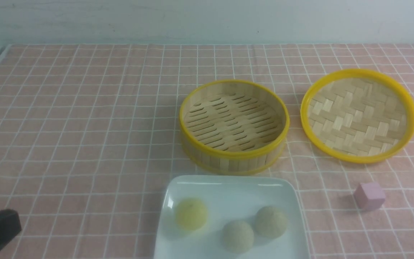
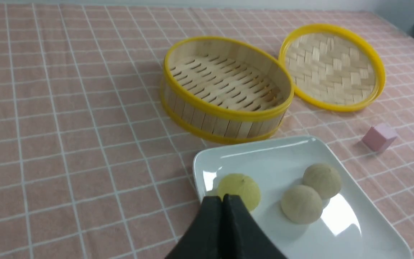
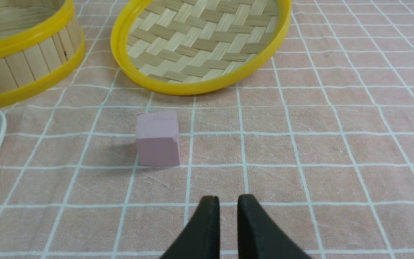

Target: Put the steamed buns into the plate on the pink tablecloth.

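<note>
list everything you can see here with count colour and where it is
steamed buns: 3, one pale yellow, two greyish beige, all on the plate
plate: 1, glossy white, square, near edge of the cloth in front of the steamer basket
steamer basket: 1, bamboo with yellow rims, empty, centre of the cloth
woven lid: 1, bamboo with yellow rim, lying beside the basket on the robot's right
cube: 1, pink, on the cloth right of the plate
pink tablecloth: 1, salmon pink with white grid, covering the table
left gripper: 1, black, shut, empty, over the plate's near corner by the yellow bun
right gripper: 1, black, slightly open, empty, above bare cloth near the cube
</note>
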